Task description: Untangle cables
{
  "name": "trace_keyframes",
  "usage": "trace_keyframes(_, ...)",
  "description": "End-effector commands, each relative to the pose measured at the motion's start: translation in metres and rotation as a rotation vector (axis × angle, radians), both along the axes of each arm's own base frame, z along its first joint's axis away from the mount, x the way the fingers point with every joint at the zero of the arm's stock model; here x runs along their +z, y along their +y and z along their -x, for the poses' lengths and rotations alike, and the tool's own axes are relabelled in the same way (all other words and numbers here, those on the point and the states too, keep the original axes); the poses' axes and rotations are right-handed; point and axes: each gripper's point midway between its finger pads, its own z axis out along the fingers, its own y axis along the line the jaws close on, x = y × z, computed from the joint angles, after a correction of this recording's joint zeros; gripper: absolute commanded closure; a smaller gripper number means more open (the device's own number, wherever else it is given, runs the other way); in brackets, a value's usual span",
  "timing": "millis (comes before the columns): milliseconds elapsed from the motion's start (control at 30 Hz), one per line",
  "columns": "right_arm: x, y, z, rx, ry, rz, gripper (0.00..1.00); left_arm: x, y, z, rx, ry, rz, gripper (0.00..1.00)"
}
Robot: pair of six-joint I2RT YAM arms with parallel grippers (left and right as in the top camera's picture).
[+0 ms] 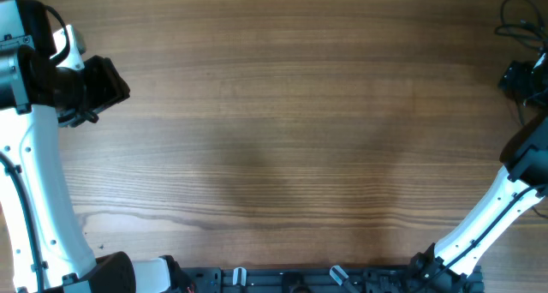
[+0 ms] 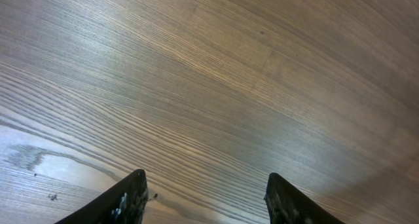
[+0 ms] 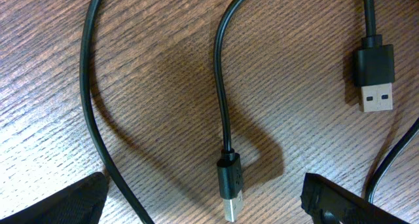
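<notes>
**Cables loose at the far right, both grippers released**

The cables [image 1: 517,23] lie slack on the table [image 2: 209,67] near its far right edge, under the right gripper [image 3: 206,180]. Its jaws stand wide and hold nothing. One cable's small plug [image 3: 230,185] lies flat on the wood between the fingers, and a wider plug [image 3: 375,76] lies off to the side. The left gripper [image 2: 206,178] hangs over the wood at the far left, with its jaws apart and nothing between them.

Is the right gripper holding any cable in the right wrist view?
No: the right gripper stands open, and the small plug lies free on the table between its fingers.
</notes>
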Motion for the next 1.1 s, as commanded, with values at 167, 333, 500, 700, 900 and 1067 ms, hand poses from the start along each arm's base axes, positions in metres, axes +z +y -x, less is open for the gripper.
trace_keyframes(167, 0.01, 0.006, 0.005, -0.059, 0.001, -0.033, 0.07, 0.001, 0.001, 0.0, -0.014, -0.005, -0.017, 0.41)
trace_keyframes(333, 0.01, 0.015, 0.015, -0.222, -0.022, -0.124, 0.07, 0.002, 0.001, -0.002, -0.014, -0.013, -0.019, 0.41)
trace_keyframes(500, 0.054, 0.021, -0.004, -0.208, -0.157, -0.155, 0.08, 0.002, 0.001, -0.002, -0.014, -0.012, -0.018, 0.41)
trace_keyframes(700, 0.071, -0.007, 0.012, -0.307, -0.137, -0.01, 0.05, 0.002, 0.001, -0.002, -0.014, -0.015, -0.019, 0.41)
trace_keyframes(900, 0.066, -0.024, 0.018, -0.383, -0.171, -0.012, 0.07, 0.002, 0.001, -0.002, -0.014, -0.015, -0.019, 0.41)
trace_keyframes(1067, 0.03, -0.012, 0.012, -0.371, -0.142, -0.103, 0.17, 0.001, 0.001, 0.0, -0.014, -0.005, -0.017, 0.41)
